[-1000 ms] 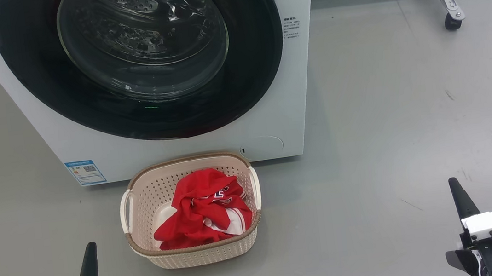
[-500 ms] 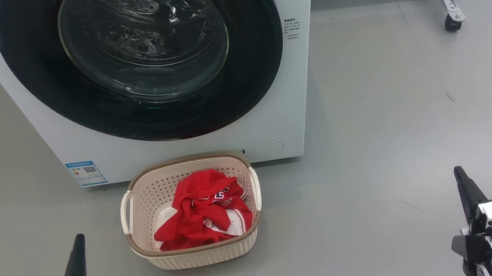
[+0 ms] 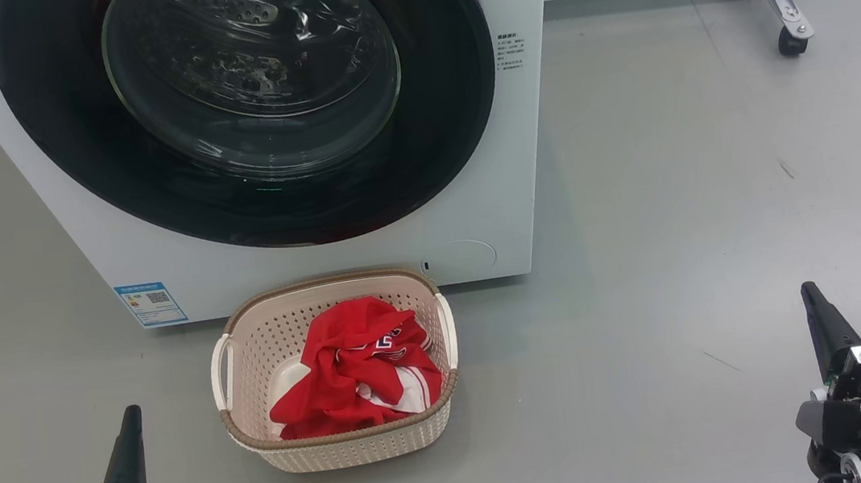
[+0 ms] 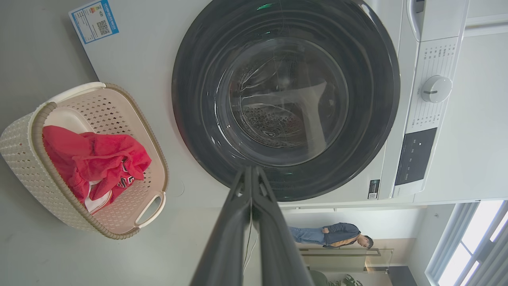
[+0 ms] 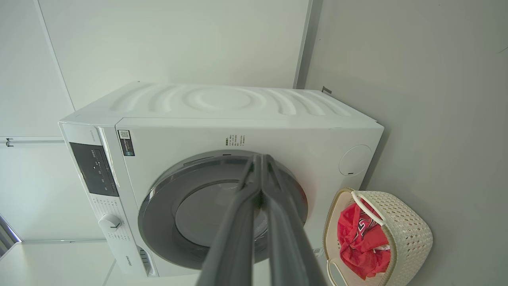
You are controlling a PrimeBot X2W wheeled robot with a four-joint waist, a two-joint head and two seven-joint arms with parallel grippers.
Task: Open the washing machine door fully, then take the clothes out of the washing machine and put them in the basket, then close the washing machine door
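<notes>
Job apparently done: the washing machine door [image 3: 253,75] sits closed ahead of the left hand [image 3: 129,418] and right hand [image 3: 812,295], both pinched shut and empty, the red clothes [image 3: 356,371] heaped in the basket [image 3: 349,449] between them.

left gripper [image 3: 130,419]: drifted left | right gripper [image 3: 812,295]: drifted right
</notes>
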